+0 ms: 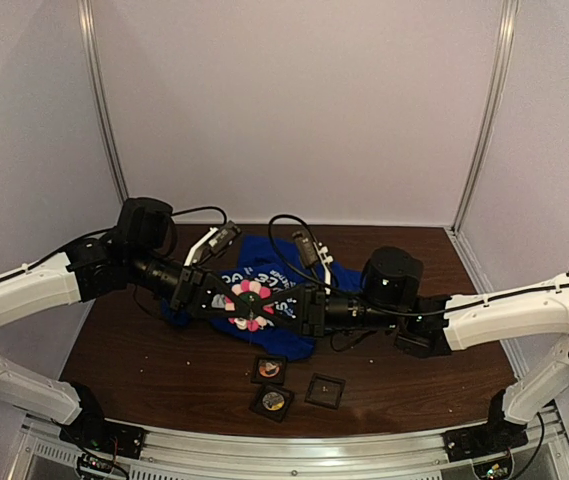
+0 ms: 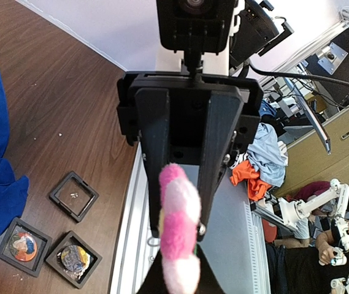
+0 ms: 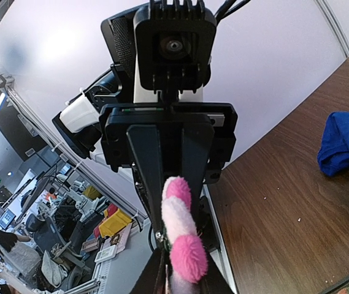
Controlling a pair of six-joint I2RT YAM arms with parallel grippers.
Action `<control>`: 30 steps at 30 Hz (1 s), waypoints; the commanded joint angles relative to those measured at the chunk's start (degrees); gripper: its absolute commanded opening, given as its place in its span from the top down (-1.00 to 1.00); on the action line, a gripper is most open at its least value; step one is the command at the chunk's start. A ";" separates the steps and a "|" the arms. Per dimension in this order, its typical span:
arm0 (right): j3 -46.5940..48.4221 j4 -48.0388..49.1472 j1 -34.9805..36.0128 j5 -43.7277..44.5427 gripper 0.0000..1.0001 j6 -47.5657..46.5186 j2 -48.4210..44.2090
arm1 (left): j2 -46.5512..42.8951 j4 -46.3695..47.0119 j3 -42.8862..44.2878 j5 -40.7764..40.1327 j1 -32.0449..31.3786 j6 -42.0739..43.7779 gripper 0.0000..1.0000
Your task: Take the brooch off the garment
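Pink-and-white brooch (image 1: 251, 303), over blue shirt (image 1: 260, 250); left gripper (image 1: 226, 300) clamped on one edge, right gripper (image 1: 282, 306) narrow, pinching opposite edge.

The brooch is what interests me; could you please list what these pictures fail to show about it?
1. Its pin: top view, hidden beneath the brooch and between the left hand and right hand.
2. Whether it is fastened to the shirt: top view, too small.
3. Its face: both wrist views, edge-on, cut off by the bottom edge.
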 commanded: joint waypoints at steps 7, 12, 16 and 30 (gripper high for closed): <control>1.08 0.59 -0.37 -1.39 0.76 0.43 1.27 | -0.77 1.34 0.83 1.06 -0.20 1.16 1.00; 1.98 -0.92 -0.39 -1.64 0.89 0.10 2.07 | -0.46 1.17 0.90 0.67 -0.20 1.12 1.00; 2.72 -2.02 -0.38 -1.26 1.00 -0.14 2.43 | -0.25 0.91 0.99 0.12 -0.27 1.12 1.00; -1.51 -0.87 -2.41 4.38 1.00 1.42 -3.29 | -9.12 4.49 -2.52 -17.07 -0.33 2.71 -0.80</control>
